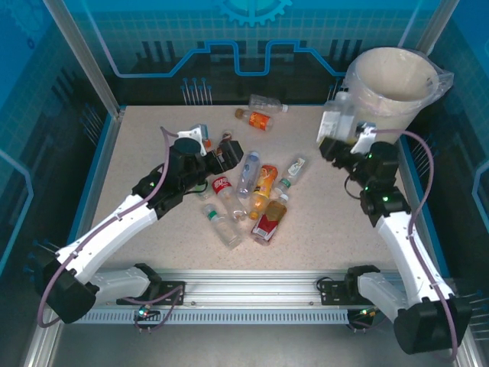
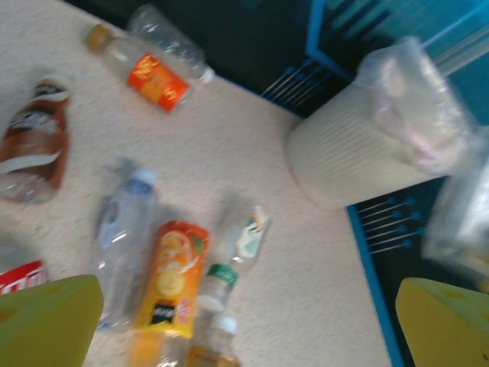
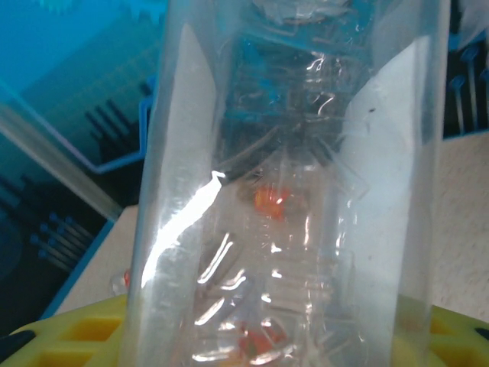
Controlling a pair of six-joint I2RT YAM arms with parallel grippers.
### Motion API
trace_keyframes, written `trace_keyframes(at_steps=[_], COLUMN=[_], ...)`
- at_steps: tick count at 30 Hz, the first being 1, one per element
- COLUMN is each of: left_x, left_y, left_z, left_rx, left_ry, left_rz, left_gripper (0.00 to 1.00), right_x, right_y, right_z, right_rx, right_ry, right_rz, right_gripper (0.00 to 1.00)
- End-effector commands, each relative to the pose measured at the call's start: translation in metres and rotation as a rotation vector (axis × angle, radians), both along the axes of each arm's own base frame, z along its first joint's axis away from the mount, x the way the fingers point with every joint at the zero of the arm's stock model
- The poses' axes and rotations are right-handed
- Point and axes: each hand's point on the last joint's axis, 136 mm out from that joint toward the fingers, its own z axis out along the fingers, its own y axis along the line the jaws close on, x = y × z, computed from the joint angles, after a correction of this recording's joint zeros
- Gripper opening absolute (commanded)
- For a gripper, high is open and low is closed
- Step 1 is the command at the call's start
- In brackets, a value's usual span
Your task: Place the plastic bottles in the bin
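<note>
Progress: one bottle was held at the bin, not yet dropped; about ten bottles were left on the table
Right gripper: pinched on the held bottle, just beside the bin's near wall
Left gripper: fingers spread wide, empty, near the centre bottles
Held bottle: clear, ribbed, thin-walled, seemingly empty
Bin: far right corner, bag-lined; contents could not be told

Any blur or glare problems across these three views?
Top external: sharp and evenly lit. Left wrist: motion-blurred, the bin and the orange-label bottle smeared soft. Right wrist: the clear bottle sits right at the lens, with bright glare streaks on it and the background warped through the plastic.
</note>
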Motion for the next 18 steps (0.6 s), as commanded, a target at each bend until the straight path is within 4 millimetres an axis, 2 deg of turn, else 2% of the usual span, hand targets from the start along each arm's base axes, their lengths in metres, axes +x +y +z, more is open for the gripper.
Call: trace_keyframes(at_steps=[1,4,10,13,18], left_x=[-0.006,-0.007,-0.013,-0.018,-0.027], left_y=[0.025,0.036,0.056,0.064,0.076], left_z=[-0.033,-0.048,-0.071,-0.078,-0.084], left_rx=[0.068,0.091,0.121,0.121,0.115], left_ry=[0.101,0.145,0.222,0.245,0.256], left_rz=[0.098,0.141,0.206,0.227,0.253], left_gripper=[0.99,0.99,0.99,0.99,0.99], right_x=[0.019,0.041,0.085,0.103,0.128], right_y=[-0.023,-0.04,-0.071,-0.086,-0.117], right_z=[0.05,0.073,0.102,0.11,0.111], right_rx=[0.077,0.118,0.158,0.181,0.205], right_ry=[-0.084,-0.094,-0.099,-0.094,-0.064], right_rz=[-0.045,-0.073,-0.176,-0.24,-0.347], right_gripper=[0.46,0.46,0.47,0.47,0.48])
